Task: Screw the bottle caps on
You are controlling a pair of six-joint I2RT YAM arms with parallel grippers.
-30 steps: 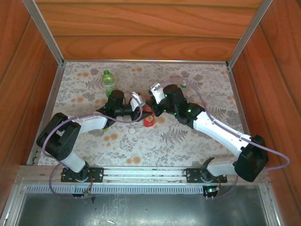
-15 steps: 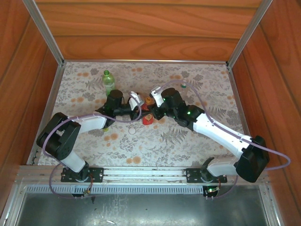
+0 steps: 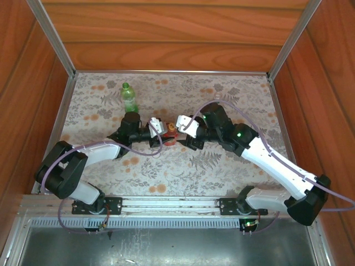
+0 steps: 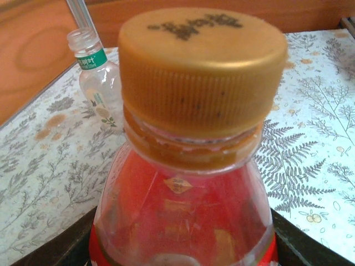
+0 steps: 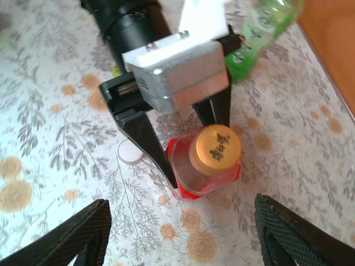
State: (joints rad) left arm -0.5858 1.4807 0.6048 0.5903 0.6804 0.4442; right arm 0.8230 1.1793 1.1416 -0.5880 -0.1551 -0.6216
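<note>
Two black fingers of the left pincer (image 5: 202, 160) clamp the red bottle (image 5: 186, 166) from either side, with the orange cap (image 5: 215, 143) on its neck. The right pincer (image 5: 182, 208) stands wide open – the bottle sits ahead of its fingertips, apart from them. Just beside the bottle, the white cap (image 5: 131, 151) lies on the tabletop (image 5: 55, 138).

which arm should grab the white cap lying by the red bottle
Right. The right hand is open and free above the cloth, with the white cap lying loose in its wrist view. The left hand is shut on the red bottle, whose orange cap is already on.
</note>
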